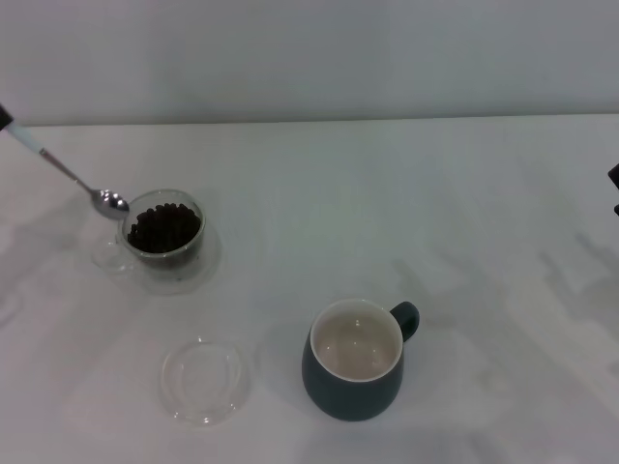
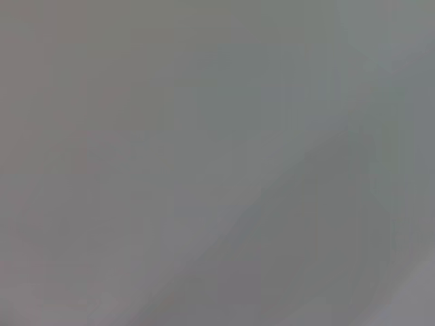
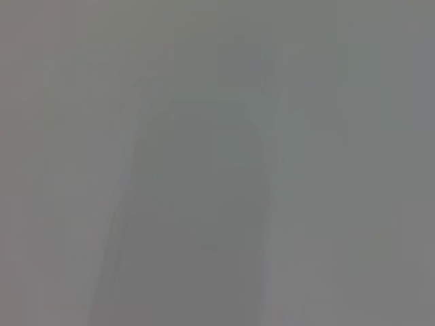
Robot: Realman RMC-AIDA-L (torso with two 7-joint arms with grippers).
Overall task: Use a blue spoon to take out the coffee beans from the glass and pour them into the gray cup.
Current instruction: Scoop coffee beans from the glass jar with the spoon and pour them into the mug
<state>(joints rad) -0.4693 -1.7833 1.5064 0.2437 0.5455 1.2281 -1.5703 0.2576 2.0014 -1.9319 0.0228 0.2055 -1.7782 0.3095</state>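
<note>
White desk [image 1: 387,193]: pale surface carrying all the items, grey wall behind it.
Left gripper [image 1: 4,118]: only a dark tip shows at the left edge of the head view, at the handle end of the spoon; it is clenched on the handle.
Blue spoon [image 1: 73,178]: slanting down from the left edge, its shiny bowl just at the left rim of the glass, above the desk.
Glass [image 1: 164,237]: clear, upright, on the left part of the desk.
Coffee beans [image 1: 164,228]: dark heap inside the glass.
Glass dish [image 1: 203,379]: flat, clear, round, nearer the robot than the glass.
Gray cup [image 1: 355,362]: upright, cream inside, handle to the far right, well apart from the glass.
Right gripper [image 1: 614,179]: dark sliver at the right edge; partly open.
</note>
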